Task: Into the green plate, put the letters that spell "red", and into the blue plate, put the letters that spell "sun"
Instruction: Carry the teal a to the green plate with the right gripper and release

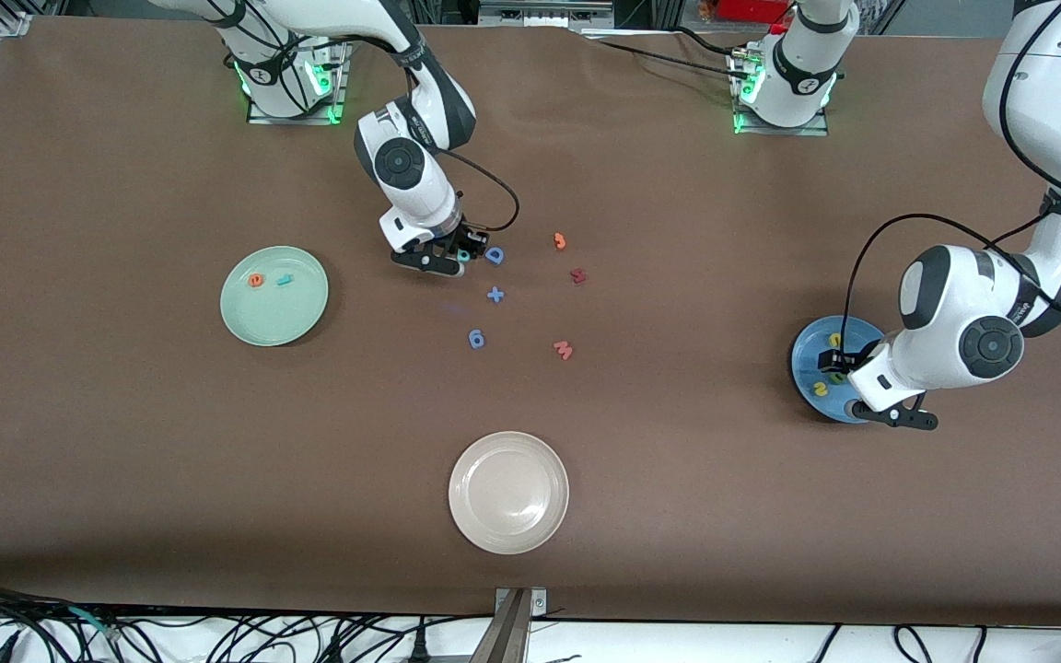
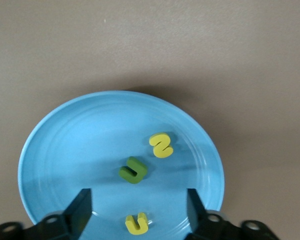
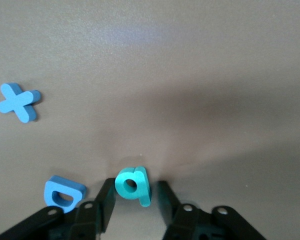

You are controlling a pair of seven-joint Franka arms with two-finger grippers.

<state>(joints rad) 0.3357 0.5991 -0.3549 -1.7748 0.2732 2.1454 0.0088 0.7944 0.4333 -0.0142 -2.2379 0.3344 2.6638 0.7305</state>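
The green plate (image 1: 286,318) lies toward the right arm's end and holds an orange "e" (image 1: 256,279) and a teal "r" (image 1: 285,279). My right gripper (image 1: 457,258) (image 3: 136,192) is down at the table with its jaws open around the teal "d" (image 3: 133,185). One finger touches it and the other stands a little apart. The blue plate (image 1: 807,350) (image 2: 80,150) holds a yellow "s" (image 2: 161,145), a green arch letter (image 2: 133,170) and a yellow arch letter (image 2: 137,223). My left gripper (image 1: 836,366) (image 2: 139,206) hangs open over this plate, the yellow arch lying loose between its fingers.
A blue "D" (image 1: 494,255) (image 3: 64,192) lies right beside the teal "d". Mid-table lie a blue plus (image 1: 495,295) (image 3: 19,102), a blue "6" (image 1: 476,339), an orange "3" (image 1: 559,241) and two reddish letters (image 1: 577,275) (image 1: 564,349). An off-white plate (image 1: 508,534) sits nearest the front camera.
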